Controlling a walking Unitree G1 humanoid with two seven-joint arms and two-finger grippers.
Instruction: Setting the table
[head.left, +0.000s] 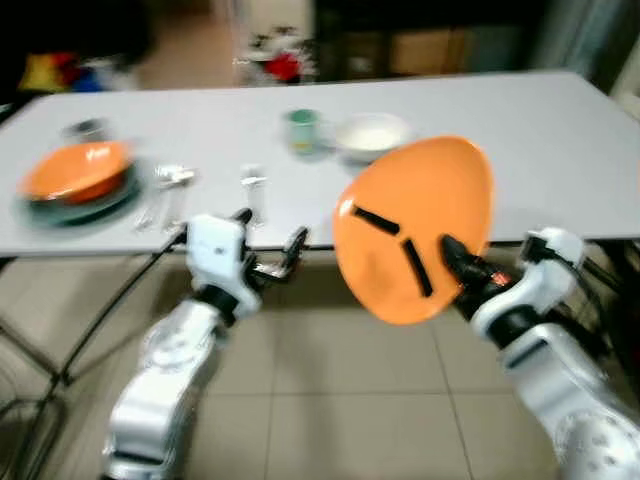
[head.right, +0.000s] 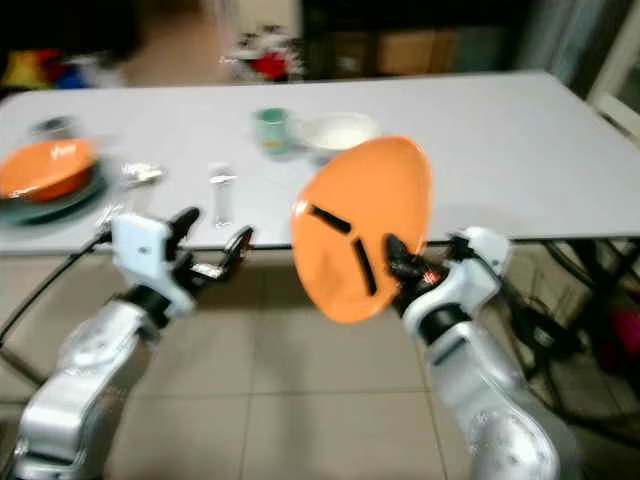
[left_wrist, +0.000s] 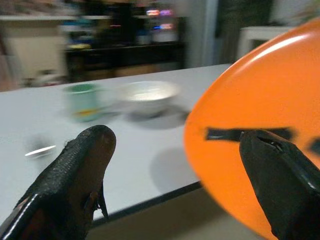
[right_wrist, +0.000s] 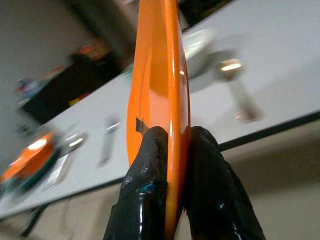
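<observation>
Beige floor tiles (head.left: 330, 400) run under a long white table (head.left: 560, 150) that spans the room, with dark, blurred furniture behind it. The robot stands at the near edge of the table with both arms raised in front of it.

The right gripper (right_wrist: 172, 145) holds an orange plate (head.left: 415, 225) on edge, out over the floor just short of the table edge. Its two black fingers (right_wrist: 147, 175) are pressed against opposite faces of the plate at the lower rim, fully closed on it. Black tape strips (head.left: 376, 219) mark the face of the plate turned toward the robot.

The left gripper (head.left: 268, 243) hovers at the table edge, to the left of the plate. Its fingers (left_wrist: 87, 160) stand wide apart and hold nothing.

On the table, straight ahead near the middle, a green cup (head.left: 302, 128) stands just beside a white bowl (head.left: 372, 133), the cup to the left. At the far left of the table an orange bowl (head.left: 78, 168) rests on a dark green plate (head.left: 70, 207). Metal cutlery (head.left: 170, 185) lies to the right of that setting, and one more piece of cutlery (head.left: 253, 185) lies farther right, near the table edge. All views are blurred, so finer detail of the cutlery cannot be made out.
</observation>
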